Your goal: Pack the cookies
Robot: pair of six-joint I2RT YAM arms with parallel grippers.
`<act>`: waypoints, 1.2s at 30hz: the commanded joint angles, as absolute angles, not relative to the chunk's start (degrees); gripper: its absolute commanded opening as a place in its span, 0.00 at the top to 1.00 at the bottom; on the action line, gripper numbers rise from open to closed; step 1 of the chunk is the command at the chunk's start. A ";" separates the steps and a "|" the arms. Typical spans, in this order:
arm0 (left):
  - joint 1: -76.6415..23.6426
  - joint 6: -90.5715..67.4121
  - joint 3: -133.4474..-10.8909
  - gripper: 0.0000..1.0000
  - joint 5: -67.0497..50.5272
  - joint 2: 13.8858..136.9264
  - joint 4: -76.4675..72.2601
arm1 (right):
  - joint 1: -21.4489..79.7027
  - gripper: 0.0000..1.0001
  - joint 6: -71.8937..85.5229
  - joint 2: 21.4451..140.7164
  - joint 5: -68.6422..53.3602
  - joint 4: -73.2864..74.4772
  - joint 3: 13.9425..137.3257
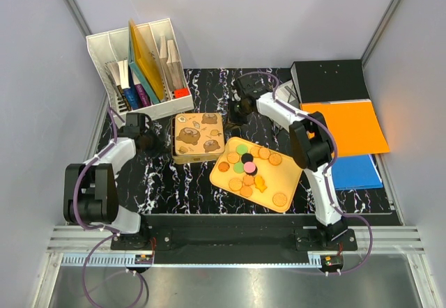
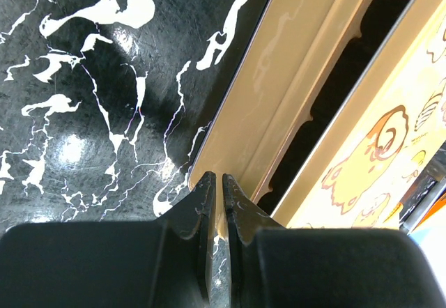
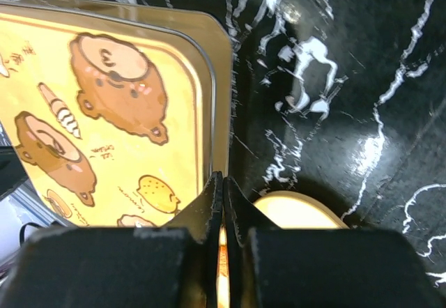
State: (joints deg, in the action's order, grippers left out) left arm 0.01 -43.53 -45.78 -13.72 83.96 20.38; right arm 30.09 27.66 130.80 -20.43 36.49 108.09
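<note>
The cookies (image 1: pixel 245 168) lie loose on a smooth yellow tray (image 1: pixel 289 176) at the table's middle: tan discs, some green, pink and dark ones, and an orange fish shape. A square tin (image 1: pixel 198 137) with a bear-printed lid stands left of the tray. My left gripper (image 1: pixel 151 141) is shut and empty at the tin's left side. In the left wrist view its tips (image 2: pixel 216 182) meet at the tin's gold wall (image 2: pixel 293 78), below the lid (image 2: pixel 390 134). My right gripper (image 1: pixel 237 110) is shut and empty behind the tin's right corner. In the right wrist view it (image 3: pixel 223 181) sits beside the lid (image 3: pixel 104 113).
A white file rack (image 1: pixel 143 64) with books stands at the back left. A black binder (image 1: pixel 327 79), an orange folder (image 1: pixel 345 127) and a blue one (image 1: pixel 357 172) lie at the right. The tray's rim (image 3: pixel 300 210) shows under my right fingers.
</note>
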 commanded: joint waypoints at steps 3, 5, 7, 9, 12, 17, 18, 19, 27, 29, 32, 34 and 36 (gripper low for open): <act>-0.09 -44.03 -48.25 0.89 -16.88 84.46 17.75 | 31.90 0.93 25.58 131.84 -19.95 38.67 112.41; -0.09 -44.03 -48.34 0.89 -16.88 84.81 17.75 | 32.08 0.90 25.23 131.84 -19.87 38.76 112.50; -0.09 -44.03 -48.34 0.89 -16.79 84.99 17.75 | 32.17 0.87 25.05 131.75 -19.86 38.85 112.76; -0.09 -44.03 -48.43 0.89 -16.87 84.99 17.75 | 32.26 0.83 25.14 131.57 -18.82 38.94 112.94; -0.09 -43.68 -48.60 0.89 -16.61 84.90 18.10 | 32.26 0.76 24.87 131.14 -16.54 39.37 113.12; -0.09 -43.50 -48.69 0.89 -15.73 84.55 18.90 | 31.29 0.71 25.83 130.69 -11.70 39.90 113.82; 1.22 -43.51 -48.60 0.89 -15.73 84.72 18.98 | 31.03 0.71 25.93 130.95 -11.34 40.08 114.34; 1.32 -43.59 -48.34 0.89 -15.47 84.73 18.90 | 30.50 0.72 26.10 131.31 -11.25 40.43 116.00; 1.50 -43.77 -48.43 0.89 -16.00 85.52 18.63 | 29.88 0.75 25.75 138.42 -13.62 45.52 126.82; 1.49 -43.77 -48.69 0.89 -16.00 85.87 18.63 | 29.88 0.75 25.93 139.91 -14.58 45.88 128.05; 1.49 -43.86 -49.13 0.89 -15.91 86.57 18.72 | 29.97 0.76 26.10 140.97 -15.73 46.14 128.58; 1.58 -43.94 -49.57 0.89 -16.00 87.18 18.72 | 30.15 0.76 26.02 141.24 -16.26 46.06 128.93; 1.49 -44.03 -49.83 0.89 -16.08 88.06 18.72 | 30.32 0.76 25.93 141.50 -17.31 45.71 129.37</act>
